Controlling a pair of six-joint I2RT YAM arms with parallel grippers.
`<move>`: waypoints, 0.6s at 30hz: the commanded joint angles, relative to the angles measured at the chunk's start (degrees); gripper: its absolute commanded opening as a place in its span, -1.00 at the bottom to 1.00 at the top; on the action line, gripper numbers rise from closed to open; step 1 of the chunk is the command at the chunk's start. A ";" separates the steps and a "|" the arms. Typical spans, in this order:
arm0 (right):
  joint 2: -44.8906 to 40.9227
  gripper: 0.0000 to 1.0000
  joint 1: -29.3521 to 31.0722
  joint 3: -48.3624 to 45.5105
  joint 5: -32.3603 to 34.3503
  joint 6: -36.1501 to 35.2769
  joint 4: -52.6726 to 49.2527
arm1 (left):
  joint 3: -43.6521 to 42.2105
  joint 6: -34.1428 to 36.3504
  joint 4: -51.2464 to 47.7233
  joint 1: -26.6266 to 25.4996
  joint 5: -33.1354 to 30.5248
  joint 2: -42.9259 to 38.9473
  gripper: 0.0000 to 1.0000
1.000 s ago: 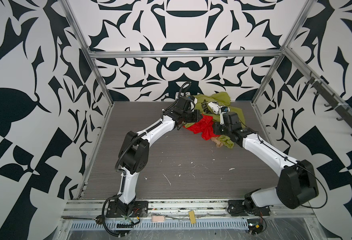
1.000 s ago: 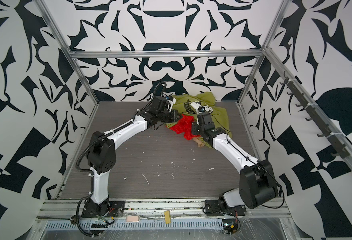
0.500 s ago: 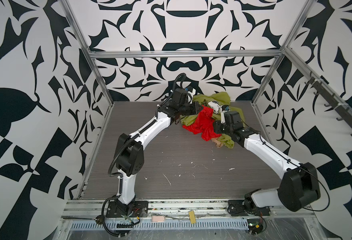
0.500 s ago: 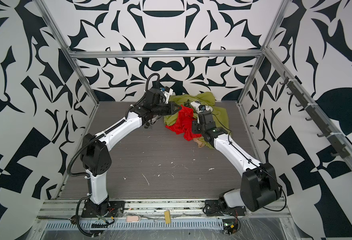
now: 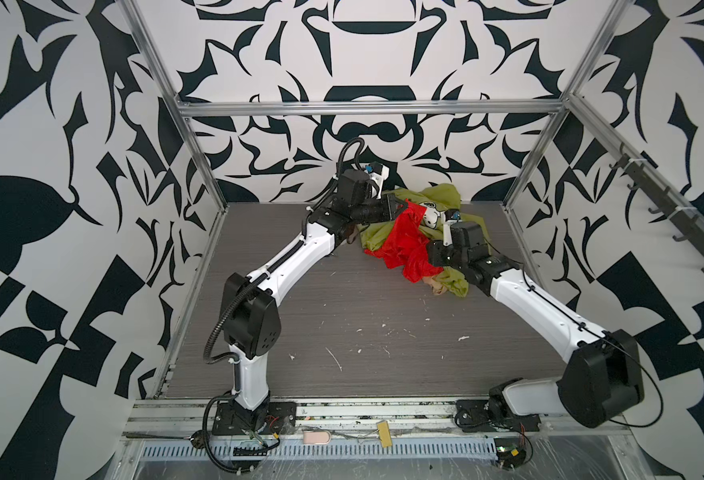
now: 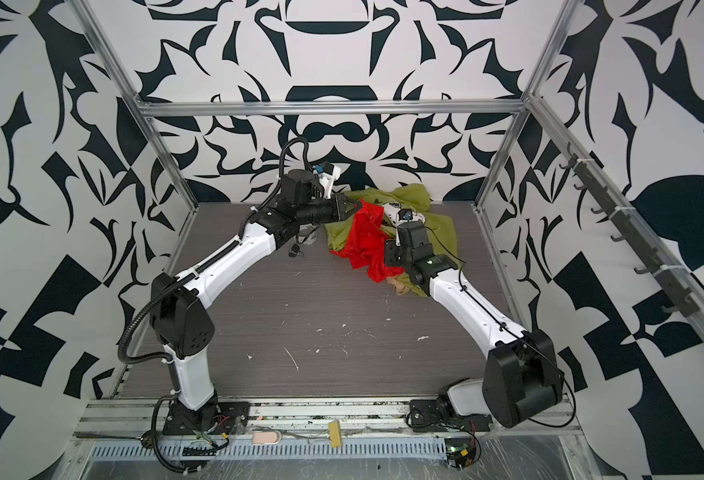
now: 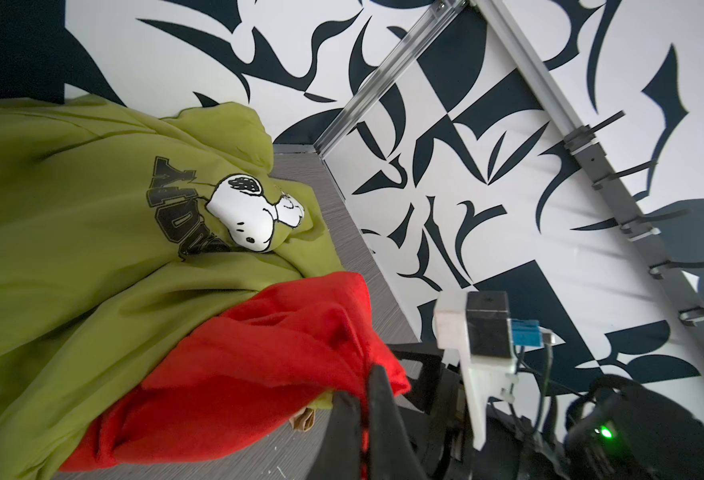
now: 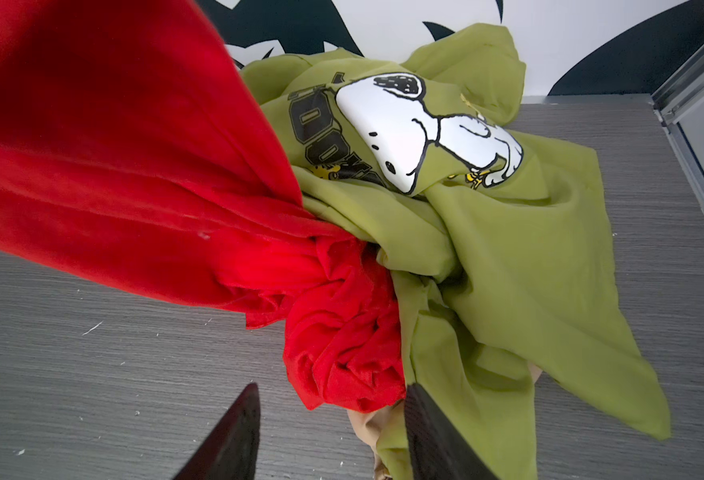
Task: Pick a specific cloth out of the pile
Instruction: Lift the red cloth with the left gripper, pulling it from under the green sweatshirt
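Left claw (image 5: 401,206) clamped on the red cloth (image 5: 404,245), corner hoisted, tail bunched against the green shirt (image 5: 441,195) in the pile (image 6: 441,226); right claw (image 8: 331,392) gapes, empty. Shirt may drag along if folds snag

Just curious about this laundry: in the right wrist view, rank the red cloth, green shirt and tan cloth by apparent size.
1-2. red cloth and green shirt: about alike; the red one is nearer the camera, so no ranking.
3. tan cloth: smallest, only a sliver shows.
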 commanded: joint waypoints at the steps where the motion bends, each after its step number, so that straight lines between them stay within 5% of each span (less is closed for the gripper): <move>1: -1.82 0.16 0.16 2.00 0.11 -0.45 0.44 | 0.56 -1.04 4.49 0.20 1.53 -4.46 -1.00; 18: -2.87 0.20 -0.17 -0.54 -2.87 -0.56 2.87 | -1.68 -1.83 7.31 0.33 1.51 -8.59 -1.00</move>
